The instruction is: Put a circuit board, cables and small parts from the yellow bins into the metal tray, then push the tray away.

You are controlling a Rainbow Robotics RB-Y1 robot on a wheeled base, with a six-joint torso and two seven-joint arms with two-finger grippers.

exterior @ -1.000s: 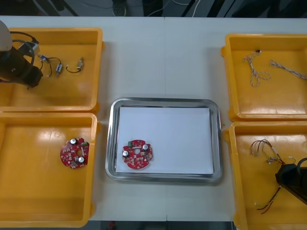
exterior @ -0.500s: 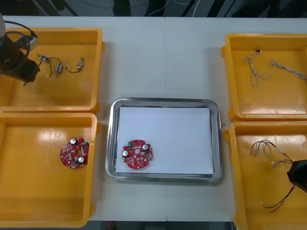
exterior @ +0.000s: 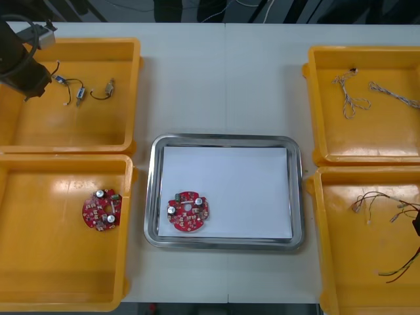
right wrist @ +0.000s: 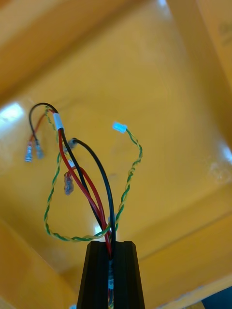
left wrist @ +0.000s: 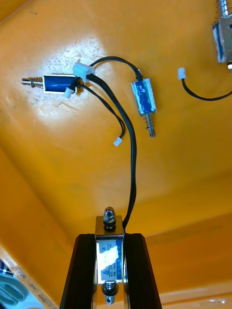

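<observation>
Two grips: left fingers (left wrist: 84,270) clamp a small metal part (left wrist: 109,251), right fingers (right wrist: 99,275) clamp cables (right wrist: 109,237).

Light table (exterior: 223,85), dark floor (exterior: 118,10) beyond

Left arm (exterior: 18,60): has pulled back from over the floor of the far left bin (exterior: 134,92) toward that bin's outer far corner.
Left pincer (left wrist: 110,236): clamped on a small metal part (left wrist: 109,253), now farther from the parts left on the bin floor; its black cable (left wrist: 133,159) trails back to them.
Right arm (exterior: 417,226): has slid off toward the table's right side, leaving a dark sliver at the edge.
Right pincer (right wrist: 110,244): gripping the bundle of cables (right wrist: 108,227).
Bundle of cables: dragged across the near right bin (exterior: 315,230) toward its outer wall, with the loose ends following.
</observation>
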